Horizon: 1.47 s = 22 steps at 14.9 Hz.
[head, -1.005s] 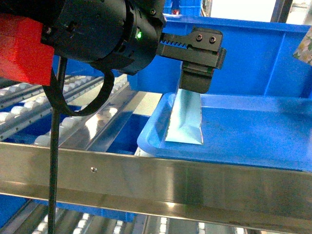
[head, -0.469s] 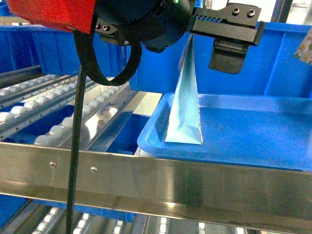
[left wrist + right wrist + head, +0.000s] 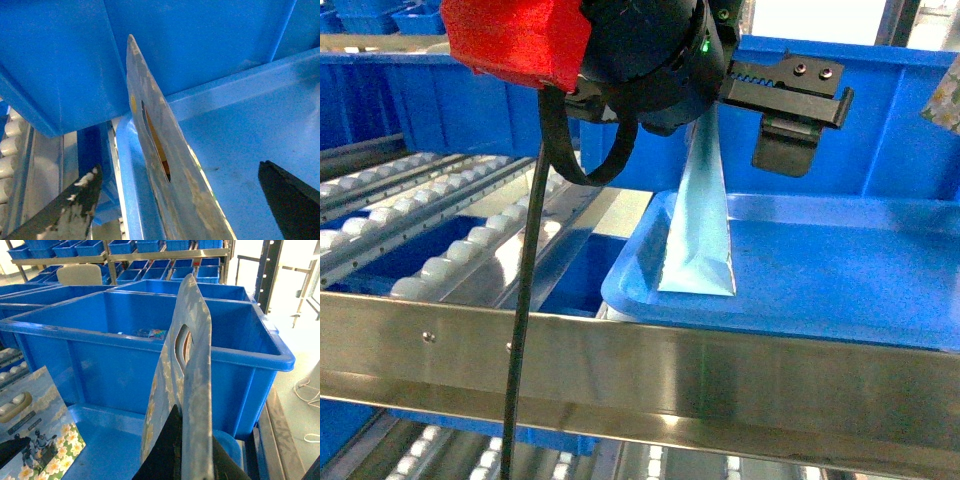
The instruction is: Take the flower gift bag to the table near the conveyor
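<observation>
Flower gift bag stands upright in the near left corner of the blue tray, edge-on to the head camera, pale blue base fold resting on the tray floor. It is not on any white tabletop in these views.

Nearest to us in the head view, a shiny riveted steel rail runs across the bottom. A black cable hangs down in front of it. Just behind the rail sits the tray. To its left the conveyor slopes away with rows of small white rollers between steel tracks.

Above the bag's top edge is the left gripper, on an arm with a red block. In the left wrist view its black fingers stand well apart, one on each side of the bag. The thin mottled top edge with its handle slot runs between them. Neither finger touches the bag there, so the pincer is apart.

Behind the tray, a tall blue bin fills the background.

In the right wrist view a patterned bag with a handle cut-out rises close to the lens. We can't confirm it is the same bag. A flower-print bag stands lower left on blue plastic. For the right gripper we see only a dark shape at the foot of that bag. Whether it is apart or clamped, we cannot tell.

Farther back are more blue bins and a rack of small blue boxes.
</observation>
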Available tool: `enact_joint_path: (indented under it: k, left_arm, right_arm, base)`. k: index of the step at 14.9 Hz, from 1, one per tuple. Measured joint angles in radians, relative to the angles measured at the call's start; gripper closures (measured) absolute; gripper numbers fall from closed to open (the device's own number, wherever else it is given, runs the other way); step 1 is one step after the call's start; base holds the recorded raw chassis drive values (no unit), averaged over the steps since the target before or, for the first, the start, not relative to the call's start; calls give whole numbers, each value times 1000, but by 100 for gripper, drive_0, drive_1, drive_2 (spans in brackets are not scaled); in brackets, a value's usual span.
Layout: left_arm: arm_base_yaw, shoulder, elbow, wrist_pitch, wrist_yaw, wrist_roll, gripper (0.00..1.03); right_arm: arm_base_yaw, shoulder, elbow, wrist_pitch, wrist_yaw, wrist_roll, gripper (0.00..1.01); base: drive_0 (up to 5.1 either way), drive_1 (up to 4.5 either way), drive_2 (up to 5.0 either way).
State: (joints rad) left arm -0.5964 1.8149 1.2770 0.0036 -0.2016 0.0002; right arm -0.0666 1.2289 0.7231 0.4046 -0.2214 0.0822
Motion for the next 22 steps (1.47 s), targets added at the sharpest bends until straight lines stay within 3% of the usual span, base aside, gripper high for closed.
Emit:
enact_joint_path:
  k: [4, 7, 11, 13, 19, 22]
  left_arm:
    - [0, 0, 0, 0, 0, 0, 66]
    - [0, 0, 0, 0, 0, -5, 101]
    - [80, -158, -190, 108, -19, -8, 101]
    - [113, -238, -230, 143, -2, -8, 101]
    - [227, -523, -388, 151, 7, 3, 101]
    - [246, -676, -495, 143, 6, 23, 101]
  right_arm:
    - [0, 0, 0, 0, 0, 0, 99]
    - [0, 0, 0, 0, 0, 0, 99]
    - [-2, 0, 0, 0, 1, 0, 99]
    - [0, 0, 0, 0, -1, 0, 99]
    - [-1, 0, 0, 0, 0, 0, 99]
    - [0, 0, 0, 0, -1, 0, 99]
  base:
    - [0, 0, 0]
    - [0, 0, 0]
    - [0, 0, 0]
    - [0, 0, 0]
    - [0, 0, 0]
    - [0, 0, 0]
